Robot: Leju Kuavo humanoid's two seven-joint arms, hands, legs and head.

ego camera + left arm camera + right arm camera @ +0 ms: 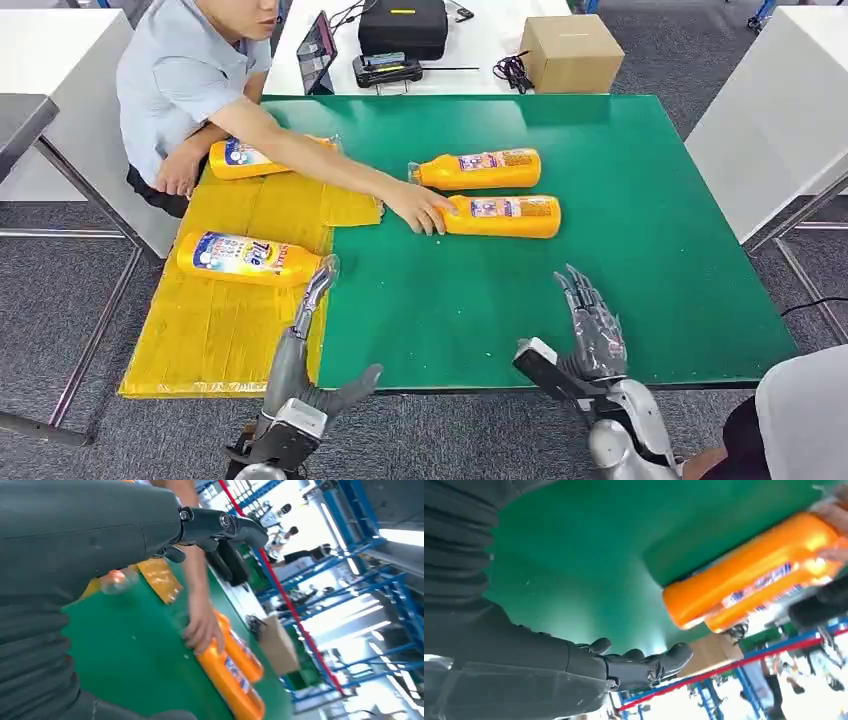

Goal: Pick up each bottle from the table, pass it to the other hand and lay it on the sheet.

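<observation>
Two orange bottles lie side by side on the green table point(640, 260): the far bottle point(478, 169) and the near bottle point(503, 215), also in the wrist views point(231, 677) point(744, 575). A person's hand point(420, 208) rests on the near bottle's neck end. On the yellow sheet point(235, 330) at the left lie two more bottles, one near point(250, 258) and one far point(245, 160). My left hand point(310, 300) hangs open over the sheet's right edge, just short of the near sheet bottle's cap. Above the table's front edge my right hand point(592, 325) is open and holds nothing.
A person in a light blue shirt point(185, 70) sits at the far left, arm stretched across sheet and table. Behind the table stand a cardboard box point(570, 52), a black case point(402, 25) and a tablet point(316, 52). White tables flank both sides.
</observation>
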